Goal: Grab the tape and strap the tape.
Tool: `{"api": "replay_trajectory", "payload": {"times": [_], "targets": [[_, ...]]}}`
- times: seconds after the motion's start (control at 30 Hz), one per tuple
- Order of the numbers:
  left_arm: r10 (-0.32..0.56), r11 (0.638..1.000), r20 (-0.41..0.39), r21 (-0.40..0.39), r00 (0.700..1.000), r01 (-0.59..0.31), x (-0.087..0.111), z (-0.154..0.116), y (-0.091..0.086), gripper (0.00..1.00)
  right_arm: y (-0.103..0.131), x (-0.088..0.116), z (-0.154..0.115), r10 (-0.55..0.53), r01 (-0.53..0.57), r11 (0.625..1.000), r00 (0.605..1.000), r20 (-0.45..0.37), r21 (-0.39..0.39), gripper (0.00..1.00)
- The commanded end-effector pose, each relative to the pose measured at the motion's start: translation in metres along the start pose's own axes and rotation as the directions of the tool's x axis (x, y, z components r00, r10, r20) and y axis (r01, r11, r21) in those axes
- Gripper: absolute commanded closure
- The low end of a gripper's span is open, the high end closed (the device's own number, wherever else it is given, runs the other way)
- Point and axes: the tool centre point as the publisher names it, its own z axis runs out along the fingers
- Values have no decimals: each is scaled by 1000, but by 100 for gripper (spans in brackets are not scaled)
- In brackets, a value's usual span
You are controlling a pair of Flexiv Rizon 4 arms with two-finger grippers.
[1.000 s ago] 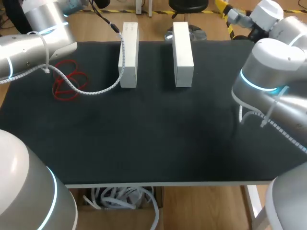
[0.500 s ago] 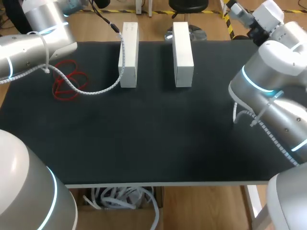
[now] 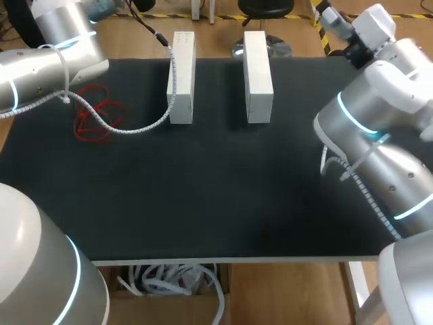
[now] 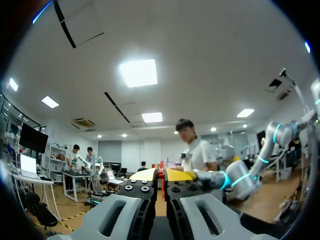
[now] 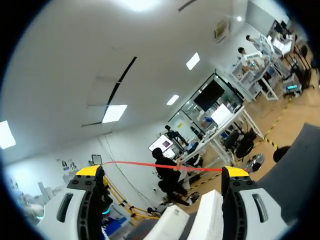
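Observation:
The red tape point(image 3: 98, 116) lies in loose loops on the black table point(image 3: 223, 196), at the far left, under my left arm point(image 3: 47, 61). Only part of my right gripper shows in the head view. In the left wrist view my left gripper point(image 4: 160, 174) points up and away from the table, its yellow tips pressed together with only a red sliver in the seam. My right gripper point(image 5: 162, 171) is open wide and also points off the table. A thin red strand runs straight from one of its fingertips point(image 5: 90, 171) to the other. My right arm point(image 3: 379, 122) stands at the right edge.
Two long white blocks point(image 3: 182, 76) point(image 3: 258, 66) stand side by side at the far middle. A white ribbed cable point(image 3: 135, 128) from my left arm drapes over the tape and up along the left block.
My right arm has swung left and toward the far edge, its elbow now further over the table. The left arm, tape and blocks have not moved.

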Motion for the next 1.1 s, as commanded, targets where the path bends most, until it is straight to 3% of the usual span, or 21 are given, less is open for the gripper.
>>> {"api": "replay_trajectory", "payload": {"times": [0.03, 0.2, 0.33, 0.47, 0.57, 0.67, 0.87, 0.93, 1.0, 1.1], "targets": [[0, 1000, -2, 1, 1000, 0, 0, 0, 0, 100, -8, 14, -4, 163, -149, 955, 986, 35, -256, 0], [0, 1000, -2, 1, 1000, 0, 0, 0, 0, 100, -6, 42, -4, 276, -264, 874, 961, -31, -407, 0], [0, 1000, -2, 1, 1000, 0, 0, 0, 0, 100, -12, 46, -9, 324, -301, 844, 946, -26, -444, 0], [0, 1000, -2, 1, 1000, 0, 0, 0, 0, 100, -23, 40, -15, 372, -322, 811, 928, 8, -488, 0], [0, 1000, -2, 1, 1000, 0, 0, 0, 0, 100, -24, 32, -17, 416, -346, 739, 909, -12, -578, 0], [0, 1000, -2, 1, 1000, 0, 0, 0, 0, 100, -21, 28, -17, 427, -349, 721, 904, -14, -598, 0], [0, 1000, -2, 1, 1000, 0, 0, 0, 0, 100, -12, 35, -6, 425, -400, 663, 897, -121, -633, 0], [0, 1000, -2, 1, 1000, 0, 0, 0, 0, 100, -15, 20, -6, 467, -410, 607, 877, -111, -681, 0], [0, 1000, -2, 1, 1000, 0, 0, 0, 0, 100, -17, 11, -9, 482, -401, 592, 872, -91, -699, 0], [0, 1000, -2, 1, 1000, 0, 0, 0, 0, 100, -15, 13, -11, 508, -406, 540, 856, -99, -738, 0]]}}
